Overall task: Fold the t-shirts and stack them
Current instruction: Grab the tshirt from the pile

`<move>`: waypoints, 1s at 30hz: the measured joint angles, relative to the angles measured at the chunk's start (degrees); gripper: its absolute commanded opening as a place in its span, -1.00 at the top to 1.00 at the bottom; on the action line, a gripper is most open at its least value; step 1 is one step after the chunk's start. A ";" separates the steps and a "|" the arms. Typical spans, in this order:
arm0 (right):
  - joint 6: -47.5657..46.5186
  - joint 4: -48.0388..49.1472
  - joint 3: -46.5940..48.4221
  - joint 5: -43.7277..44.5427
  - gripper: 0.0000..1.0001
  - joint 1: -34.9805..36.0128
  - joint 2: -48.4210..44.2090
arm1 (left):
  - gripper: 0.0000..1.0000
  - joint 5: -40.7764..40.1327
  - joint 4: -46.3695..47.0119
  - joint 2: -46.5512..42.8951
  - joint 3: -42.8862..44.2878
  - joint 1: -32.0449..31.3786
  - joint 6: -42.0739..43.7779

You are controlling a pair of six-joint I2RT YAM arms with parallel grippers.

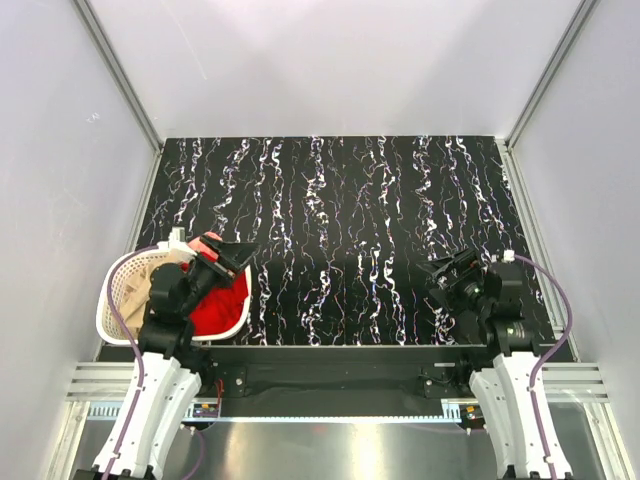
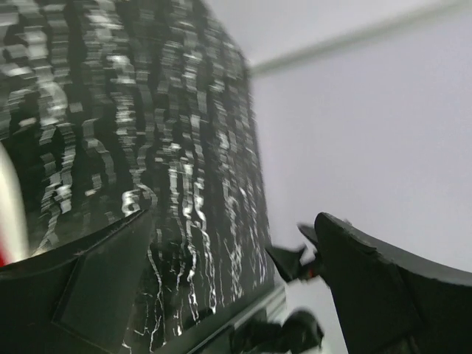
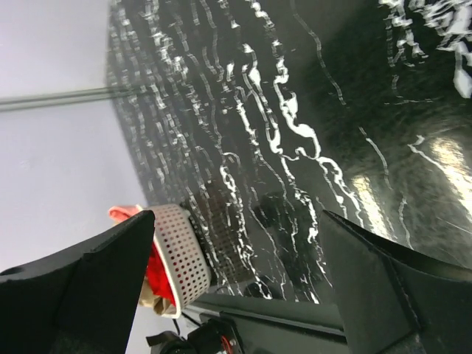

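- Lying bunched in the basket point(image 1: 108, 300) at the tabletop's point(image 1: 340, 200) near-left corner, the shirts point(image 1: 222, 305) await unloading; left tool point(image 1: 228, 252) hovers above them, right tool point(image 1: 447, 275) well apart.
- Left wrist: left tool point(image 2: 228, 280) spread wide, holding nothing.
- Right wrist: right tool point(image 3: 236, 280) equally wide, empty; basket point(image 3: 184, 251) far off.

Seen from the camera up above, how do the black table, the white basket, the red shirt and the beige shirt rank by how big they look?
Largest to smallest:
1. black table
2. white basket
3. red shirt
4. beige shirt
Both shirts are partly covered, so the order of those two is unsure.
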 measured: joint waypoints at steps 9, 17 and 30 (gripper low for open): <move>-10.86 -8.02 16.22 -3.96 -1.00 0.00 21.77 | -0.89 -3.91 -16.17 4.09 3.72 2.60 -2.99; -14.56 -9.29 20.33 -10.95 -0.92 3.39 31.34 | -0.46 -18.05 -35.87 22.53 31.15 4.72 8.68; -29.20 -15.67 33.64 -9.44 -0.88 9.18 49.94 | -0.27 -50.25 -69.72 43.17 49.18 -9.92 6.19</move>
